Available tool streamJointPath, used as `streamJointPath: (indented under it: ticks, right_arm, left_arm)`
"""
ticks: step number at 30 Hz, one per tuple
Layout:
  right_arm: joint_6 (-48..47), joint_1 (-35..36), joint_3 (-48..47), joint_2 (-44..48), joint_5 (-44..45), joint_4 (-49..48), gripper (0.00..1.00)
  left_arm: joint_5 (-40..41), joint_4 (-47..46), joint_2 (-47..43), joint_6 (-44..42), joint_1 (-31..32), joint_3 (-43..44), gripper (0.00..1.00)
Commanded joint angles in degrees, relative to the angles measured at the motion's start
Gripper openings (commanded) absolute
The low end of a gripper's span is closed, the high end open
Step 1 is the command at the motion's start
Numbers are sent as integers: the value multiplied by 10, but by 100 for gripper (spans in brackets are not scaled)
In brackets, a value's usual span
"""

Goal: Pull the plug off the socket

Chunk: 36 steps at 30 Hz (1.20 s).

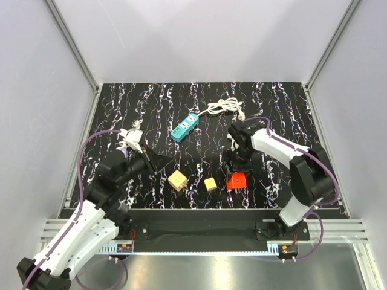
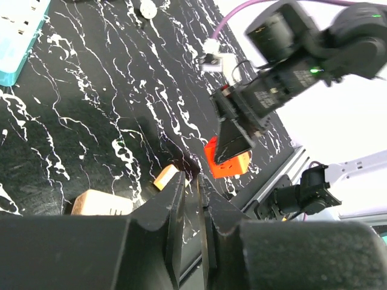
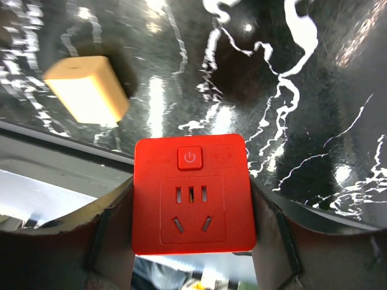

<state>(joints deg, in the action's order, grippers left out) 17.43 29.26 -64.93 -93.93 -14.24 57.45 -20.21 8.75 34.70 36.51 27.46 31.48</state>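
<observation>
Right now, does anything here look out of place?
Yes: the right gripper clamps a red socket cube near the table's front edge, its outlets empty, while the teal power strip lies apart farther back, white cord tangled.

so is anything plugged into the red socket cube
Empty. The right wrist view shows the red socket cube face-on in the right gripper, every slot bare, no plug in it.
</observation>
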Motion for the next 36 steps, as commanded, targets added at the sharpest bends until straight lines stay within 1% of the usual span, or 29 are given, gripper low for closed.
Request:
streamJointPath:
  ticks: [1, 6, 11, 13, 14, 16, 17, 18, 20, 21, 23, 24, 26, 27, 28, 29, 30, 32, 36]
  right_arm:
    - [13, 8, -4, -23, 1, 4, 4]
    - [24, 25, -20, -51, 1, -17, 9]
    - [39, 34, -21, -82, 11, -44, 19]
    - [48, 39, -21, -85, 32, -53, 28]
    - [56, 38, -20, -84, 39, -65, 34]
    - [61, 38, -19, -79, 51, -73, 39]
    - [66, 38, -17, -78, 54, -80, 50]
    - [67, 38, -16, -75, 54, -84, 55]
    - [67, 38, -15, -76, 50, -92, 61]
    - [67, 39, -19, -78, 48, -93, 65]
    - [69, 41, -22, -78, 50, -95, 70]
    - [68, 42, -25, -75, 54, -96, 74]
    - [67, 42, -27, -70, 53, -96, 79]
    - [67, 44, -27, -66, 51, -96, 85]
    - [67, 43, -27, -58, 49, -96, 94]
    - [61, 45, -27, -54, 47, -96, 97]
    - [61, 46, -27, -43, 47, -96, 100]
    - [60, 47, -27, -28, 48, -97, 100]
    - [70, 47, -23, 40, 51, -107, 100]
  left_arm:
    - [11, 15, -18, 10, 5, -13, 18]
    - [3, 34, -33, 10, 10, -13, 19]
    - [13, 57, -52, 5, 9, -13, 20]
    - [16, 61, -53, 8, 10, -15, 20]
    - [17, 61, -53, 10, 9, -16, 20]
    - [18, 61, -51, 13, 10, -18, 20]
    - [16, 61, -51, 12, 10, -18, 21]
    - [15, 62, -51, 10, 10, -18, 21]
    - [17, 62, -51, 10, 12, -19, 22]
    - [17, 62, -52, 12, 11, -19, 22]
    - [19, 62, -52, 13, 11, -19, 23]
    - [18, 62, -51, 13, 11, -18, 23]
    - [18, 62, -51, 12, 13, -17, 24]
    - [18, 62, -51, 11, 12, -16, 25]
    - [18, 62, -52, 12, 12, -16, 25]
    - [20, 63, -52, 12, 12, -17, 26]
    - [21, 63, -53, 13, 13, -18, 27]
    - [25, 63, -53, 14, 12, -21, 29]
    - [27, 63, -53, 16, 13, -27, 32]
